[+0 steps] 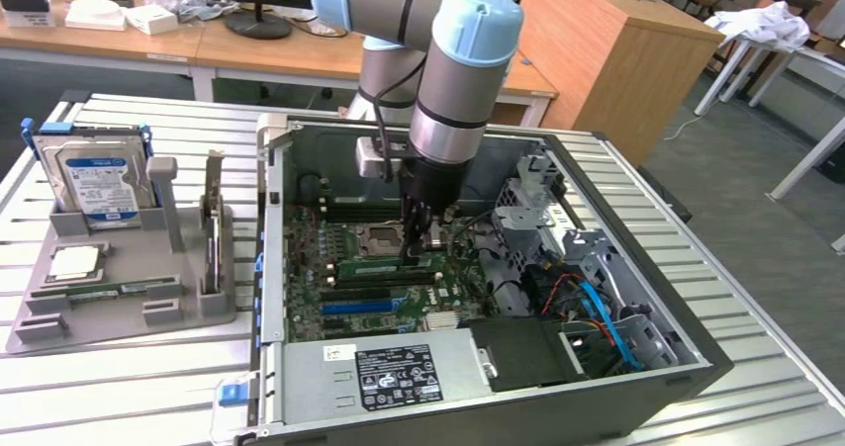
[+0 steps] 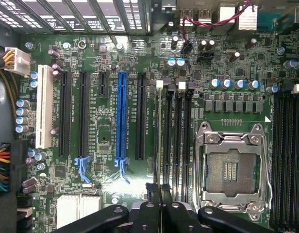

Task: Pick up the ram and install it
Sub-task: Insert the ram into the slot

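The ram is a thin green stick standing on edge in a memory slot of the motherboard, between the blue slot and the CPU socket. In the exterior view the ram shows as a green strip just below the socket, inside the open computer case. My gripper reaches straight down into the case onto one end of the stick. In the wrist view the gripper has its two black fingers pressed together, with the stick's top edge running out from between them.
A grey holder on the exterior view's left carries a blue-labelled hard drive and a square silver CPU chip. The power supply, drive cage and blue cables crowd the case to the right of the gripper.
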{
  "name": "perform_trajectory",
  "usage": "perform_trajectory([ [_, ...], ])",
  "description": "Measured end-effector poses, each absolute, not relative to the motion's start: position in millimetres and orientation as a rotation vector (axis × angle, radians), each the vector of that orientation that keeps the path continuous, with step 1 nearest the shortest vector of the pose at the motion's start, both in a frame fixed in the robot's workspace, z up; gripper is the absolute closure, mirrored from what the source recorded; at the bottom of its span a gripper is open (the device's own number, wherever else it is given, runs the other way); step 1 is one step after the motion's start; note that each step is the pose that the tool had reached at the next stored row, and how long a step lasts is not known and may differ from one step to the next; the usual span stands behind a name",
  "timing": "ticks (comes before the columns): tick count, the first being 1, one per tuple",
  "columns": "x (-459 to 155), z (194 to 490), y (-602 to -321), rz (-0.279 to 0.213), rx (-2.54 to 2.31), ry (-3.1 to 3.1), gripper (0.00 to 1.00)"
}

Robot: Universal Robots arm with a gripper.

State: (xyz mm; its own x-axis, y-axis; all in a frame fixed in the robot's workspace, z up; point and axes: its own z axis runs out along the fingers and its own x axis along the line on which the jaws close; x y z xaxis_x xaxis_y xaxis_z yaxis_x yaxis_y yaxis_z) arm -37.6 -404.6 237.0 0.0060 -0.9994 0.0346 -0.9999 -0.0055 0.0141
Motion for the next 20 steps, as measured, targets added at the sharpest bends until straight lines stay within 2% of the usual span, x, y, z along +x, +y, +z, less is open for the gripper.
perform_trajectory([
  [20,-35.8,234.2,-405.2,0.009,2.191,-2.193,0.88],
])
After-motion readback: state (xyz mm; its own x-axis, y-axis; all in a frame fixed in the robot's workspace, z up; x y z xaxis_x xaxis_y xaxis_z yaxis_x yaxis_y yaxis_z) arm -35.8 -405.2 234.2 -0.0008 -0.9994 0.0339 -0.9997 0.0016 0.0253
